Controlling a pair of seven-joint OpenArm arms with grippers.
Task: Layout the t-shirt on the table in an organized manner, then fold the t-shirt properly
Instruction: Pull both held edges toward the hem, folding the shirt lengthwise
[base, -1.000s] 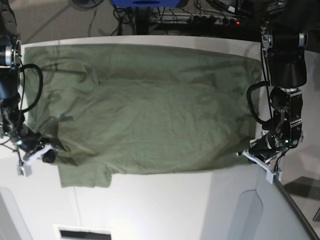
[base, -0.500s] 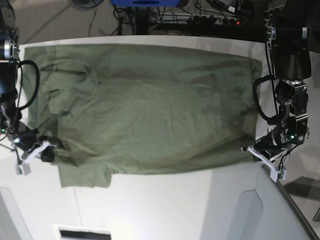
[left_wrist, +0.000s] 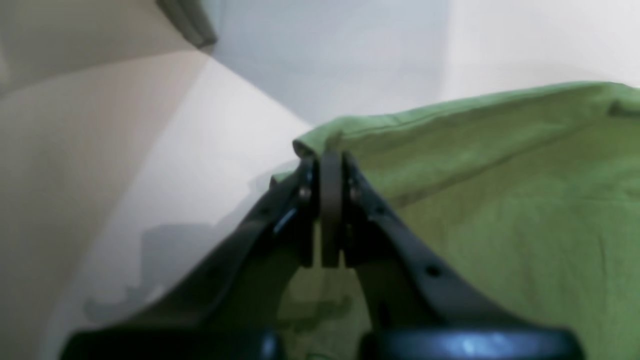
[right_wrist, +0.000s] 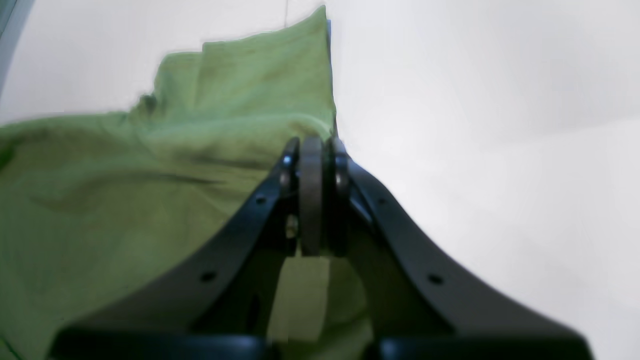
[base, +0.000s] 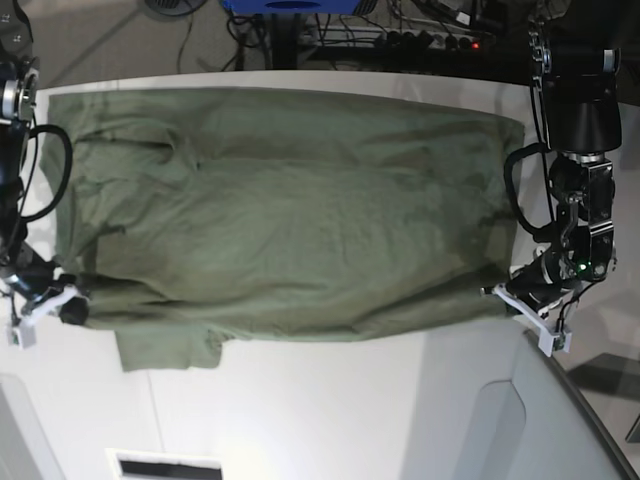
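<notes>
The olive-green t-shirt (base: 290, 210) lies spread across the white table (base: 330, 410), stretched between both arms. At the base view's right, my left gripper (base: 503, 297) is shut on the t-shirt's near hem corner; its wrist view shows that gripper (left_wrist: 330, 162) pinching the folded fabric edge (left_wrist: 475, 165). At the base view's left, my right gripper (base: 72, 307) is shut on the t-shirt near a shoulder; the wrist view has this gripper (right_wrist: 312, 147) clamped on the cloth (right_wrist: 150, 175). One sleeve (base: 165, 350) hangs out toward the near side.
A grey angled panel (base: 560, 420) rises at the near right, close under the left arm. Cables and dark equipment (base: 400, 30) sit beyond the table's far edge. A small dark slot (base: 165, 468) shows at the table's near edge.
Both grippers have pulled outward, the right one toward the base view's left edge and the left one slightly rightward. The t-shirt is drawn tauter and its near edge is straighter.
</notes>
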